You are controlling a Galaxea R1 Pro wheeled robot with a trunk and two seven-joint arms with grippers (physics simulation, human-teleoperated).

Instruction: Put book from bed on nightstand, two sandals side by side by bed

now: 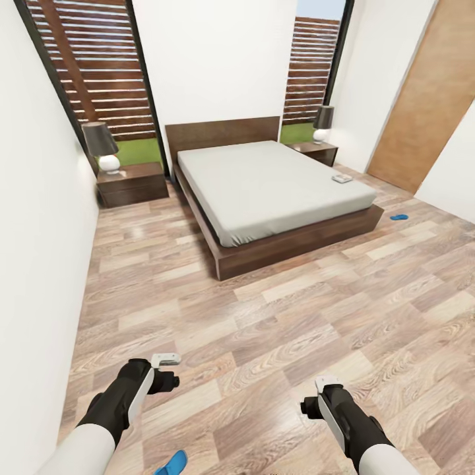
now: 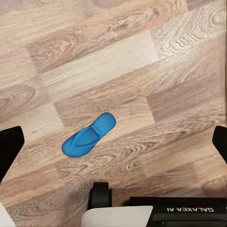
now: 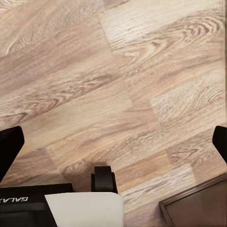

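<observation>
The robot stood back from the bed [image 1: 277,191], apparently to survey the bedroom. The book [image 1: 342,179] lay near the mattress's right edge, close to the far nightstand [image 1: 316,152]. One sandal [image 1: 396,216] sat off the bed's right foot corner, the other [image 2: 89,135] under the left gripper [image 2: 113,142]. Left and right gripper [image 3: 113,142] hung spread wide, empty

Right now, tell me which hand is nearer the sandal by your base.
Left. The left hand hangs just above the sandal; the right hand is farther across the floor.
</observation>
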